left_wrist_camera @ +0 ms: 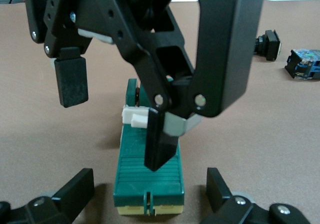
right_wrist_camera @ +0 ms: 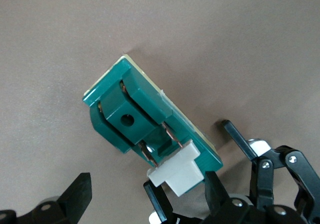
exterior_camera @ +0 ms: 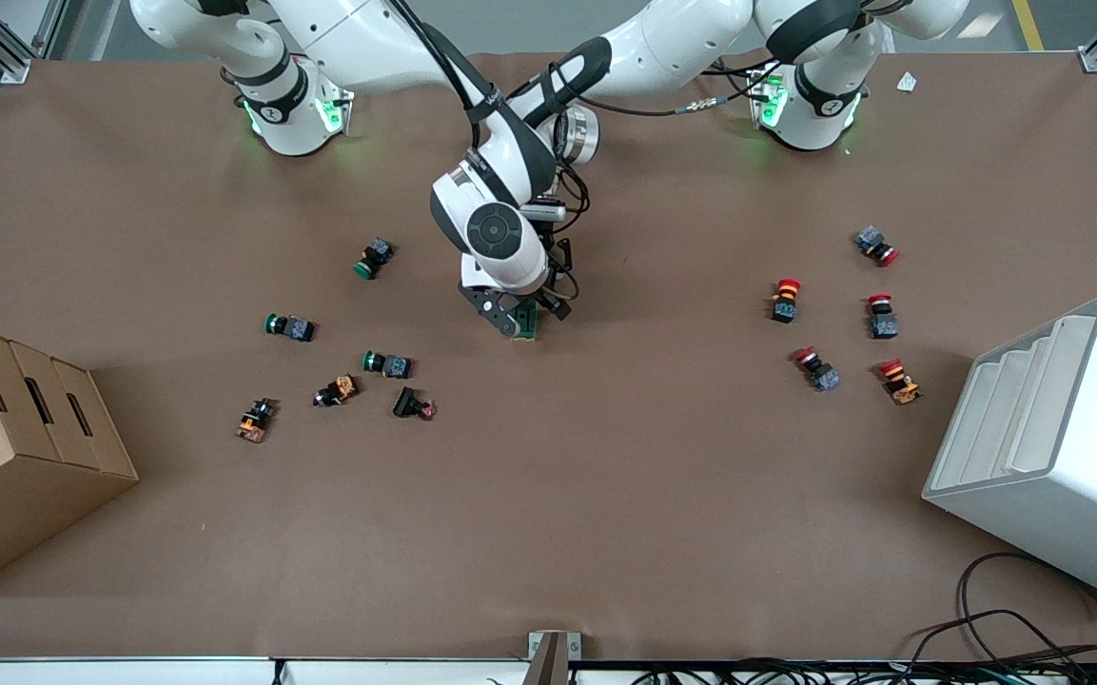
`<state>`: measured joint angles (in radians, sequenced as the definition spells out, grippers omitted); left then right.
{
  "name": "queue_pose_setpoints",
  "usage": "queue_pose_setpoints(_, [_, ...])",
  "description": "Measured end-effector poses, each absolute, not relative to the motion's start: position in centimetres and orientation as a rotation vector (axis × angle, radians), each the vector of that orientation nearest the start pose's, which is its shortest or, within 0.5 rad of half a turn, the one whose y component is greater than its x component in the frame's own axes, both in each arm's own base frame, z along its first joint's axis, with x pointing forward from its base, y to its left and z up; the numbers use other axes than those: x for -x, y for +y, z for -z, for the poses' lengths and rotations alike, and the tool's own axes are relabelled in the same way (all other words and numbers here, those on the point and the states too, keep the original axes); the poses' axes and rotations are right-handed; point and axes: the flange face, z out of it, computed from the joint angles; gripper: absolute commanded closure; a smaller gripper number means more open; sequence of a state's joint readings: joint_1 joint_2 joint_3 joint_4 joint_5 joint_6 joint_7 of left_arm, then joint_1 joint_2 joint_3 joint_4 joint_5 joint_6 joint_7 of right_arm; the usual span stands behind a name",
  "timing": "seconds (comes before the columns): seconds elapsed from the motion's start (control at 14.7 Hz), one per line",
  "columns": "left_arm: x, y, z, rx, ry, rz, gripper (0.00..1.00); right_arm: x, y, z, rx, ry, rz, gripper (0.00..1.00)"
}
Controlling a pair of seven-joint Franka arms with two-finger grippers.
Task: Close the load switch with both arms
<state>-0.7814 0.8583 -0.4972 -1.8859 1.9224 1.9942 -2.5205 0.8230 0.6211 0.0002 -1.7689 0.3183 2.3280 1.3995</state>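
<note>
Cardboard box [exterior_camera: 25, 438] sits at the right arm's end of the surface [exterior_camera: 605, 495]. Next come 6 small push buttons, 3 of them green-capped, e.g. [exterior_camera: 289, 326]. The others are orange or black.

Load switch [exterior_camera: 529, 323] lies at mid-surface, under both arms' wrists, between the green-capped group and the red-capped group. It is a dark green oblong block lying flat, with a ribbed top and a thin cream layer along its underside. White lever [left_wrist_camera: 135, 118] juts out at 1 end. The right wrist view shows a raised green housing with a round hole and brown metal contacts next to the lever.

Left end effector [left_wrist_camera: 150, 189] is low over the switch and spread wide. It has 1 finger on each side of the block, with a gap on both sides and no contact.

Right end effector [left_wrist_camera: 115, 116] is also over the switch and wide apart, gripping nothing. Both fingers hang clear in the air.

Toward the left arm's end are 5 red-capped push buttons, e.g. [exterior_camera: 784, 300]. Past them is a white stepped bin [exterior_camera: 1052, 447] at the surface's edge. Black cables [exterior_camera: 1033, 628] run nearer the front camera.
</note>
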Motion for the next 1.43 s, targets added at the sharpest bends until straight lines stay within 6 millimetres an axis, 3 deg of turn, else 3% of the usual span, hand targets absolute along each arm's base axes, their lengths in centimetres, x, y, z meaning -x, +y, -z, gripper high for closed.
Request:
queue_pose_setpoints(0.41, [-23.0,-55.8,-8.3,2.803,0.141,1.57,0.0,-45.8,47.7,-21.4,2.785,1.275,-0.345,0.0])
queue_pose_setpoints(0.75, [-23.0,-55.8,-8.3,2.803,0.141,1.57,0.0,-47.9,47.3,-23.2,2.736,1.296,-0.312,0.0])
queue_pose_setpoints(1.43, [-23.0,-55.8,-8.2,2.801,0.142,1.571,0.0,-49.9,46.8,-24.3,2.689,1.311,-0.278,0.0])
